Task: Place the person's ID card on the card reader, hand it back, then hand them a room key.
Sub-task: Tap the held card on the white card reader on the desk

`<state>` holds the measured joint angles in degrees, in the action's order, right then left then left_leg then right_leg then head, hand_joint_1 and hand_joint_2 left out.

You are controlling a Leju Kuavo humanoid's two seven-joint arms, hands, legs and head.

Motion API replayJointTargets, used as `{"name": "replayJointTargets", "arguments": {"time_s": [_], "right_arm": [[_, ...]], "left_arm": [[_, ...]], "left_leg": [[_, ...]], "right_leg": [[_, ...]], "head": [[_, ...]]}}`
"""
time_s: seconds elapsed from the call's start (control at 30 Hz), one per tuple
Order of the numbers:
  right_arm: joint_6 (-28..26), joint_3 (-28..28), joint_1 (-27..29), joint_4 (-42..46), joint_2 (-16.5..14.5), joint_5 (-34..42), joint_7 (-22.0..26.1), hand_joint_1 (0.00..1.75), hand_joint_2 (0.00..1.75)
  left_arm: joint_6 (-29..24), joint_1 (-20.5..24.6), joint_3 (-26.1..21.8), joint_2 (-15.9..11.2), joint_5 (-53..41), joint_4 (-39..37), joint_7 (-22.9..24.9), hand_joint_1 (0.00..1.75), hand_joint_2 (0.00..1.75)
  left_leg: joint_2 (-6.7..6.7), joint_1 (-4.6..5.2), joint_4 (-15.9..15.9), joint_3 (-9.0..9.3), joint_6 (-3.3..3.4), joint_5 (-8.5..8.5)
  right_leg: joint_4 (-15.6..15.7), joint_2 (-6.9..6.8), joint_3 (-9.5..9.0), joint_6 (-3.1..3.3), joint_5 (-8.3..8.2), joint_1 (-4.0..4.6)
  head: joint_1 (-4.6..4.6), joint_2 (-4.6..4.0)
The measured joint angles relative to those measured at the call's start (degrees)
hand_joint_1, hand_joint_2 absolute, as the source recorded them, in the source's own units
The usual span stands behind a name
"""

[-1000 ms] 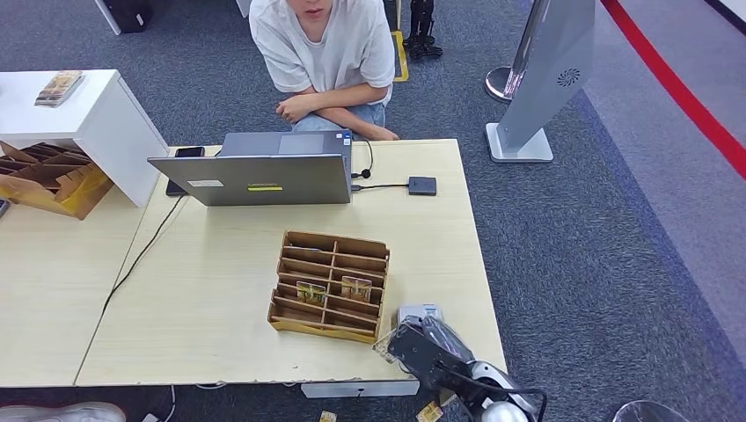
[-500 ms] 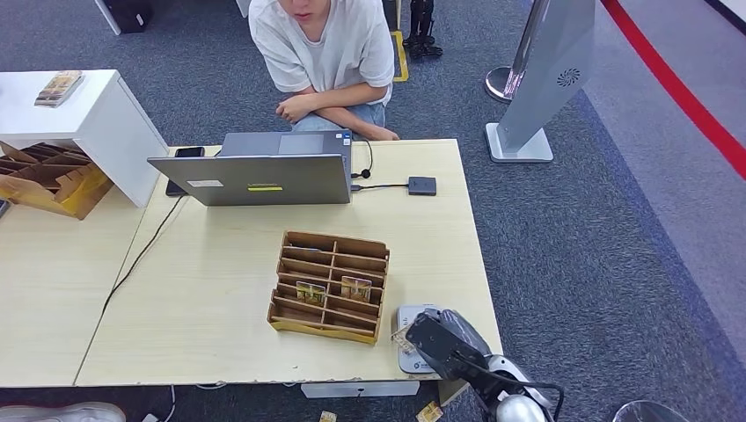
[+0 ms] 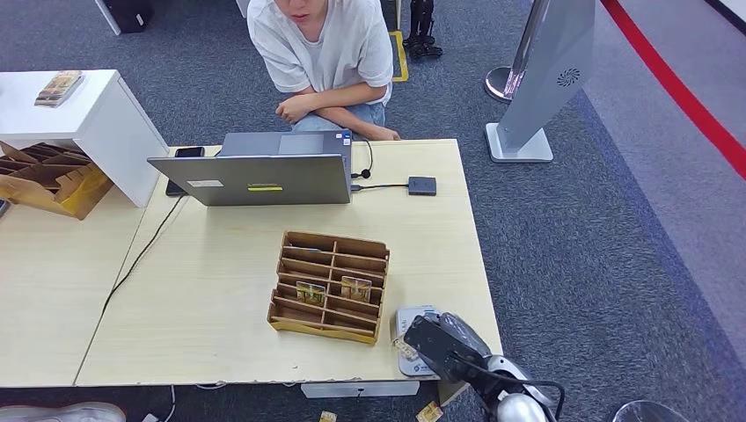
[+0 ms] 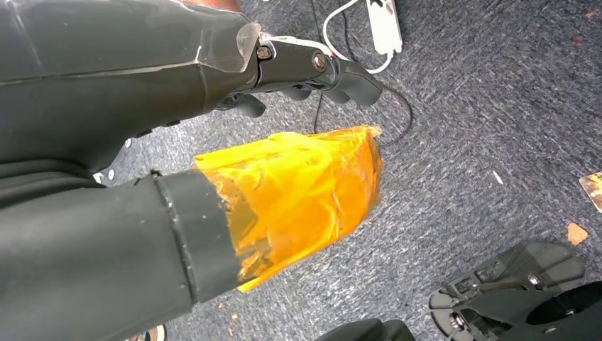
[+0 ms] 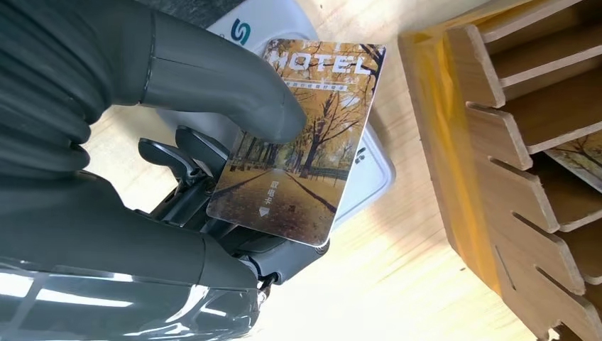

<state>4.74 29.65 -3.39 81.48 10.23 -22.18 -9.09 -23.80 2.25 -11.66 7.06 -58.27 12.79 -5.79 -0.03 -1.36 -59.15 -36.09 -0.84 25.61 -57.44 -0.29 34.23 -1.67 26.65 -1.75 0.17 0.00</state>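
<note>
Slippage is the main risk: the right hand (image 5: 213,177) pinches the card (image 5: 302,138) just above the white card reader (image 3: 412,323) at the table's near right edge, beside the wooden organizer (image 3: 332,285). A loose grip could drop the card off the table. Whether the left hand (image 4: 213,106) holds anything I cannot tell.

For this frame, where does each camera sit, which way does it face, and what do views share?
Head view: high on the body, looking down at the table, wooden rack and seated person; right hand enters below.
Left wrist view: faces carpet; left hand.
Right wrist view: behind the hand pinching the hotel card over the card reader.
Head and right wrist share reader, rack.
</note>
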Motion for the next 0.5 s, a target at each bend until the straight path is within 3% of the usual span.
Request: {"name": "replayJointTargets", "arguments": {"time_s": [0.5], "right_arm": [[-3.1, 1.61, -2.31, -3.66, -1.53, -9.29, -4.38, 1.75, 1.75]], "left_arm": [[0.13, 0.0, -0.02, 0.05, -0.29, 0.0, 0.24, 0.0, 0.0]], "left_leg": [[0.01, 0.0, 0.0, 0.18, 0.0, 0.0]], "right_leg": [[0.0, 0.0, -0.19, 0.0, 0.01, 0.0]], "head": [[0.01, 0.0]]}}
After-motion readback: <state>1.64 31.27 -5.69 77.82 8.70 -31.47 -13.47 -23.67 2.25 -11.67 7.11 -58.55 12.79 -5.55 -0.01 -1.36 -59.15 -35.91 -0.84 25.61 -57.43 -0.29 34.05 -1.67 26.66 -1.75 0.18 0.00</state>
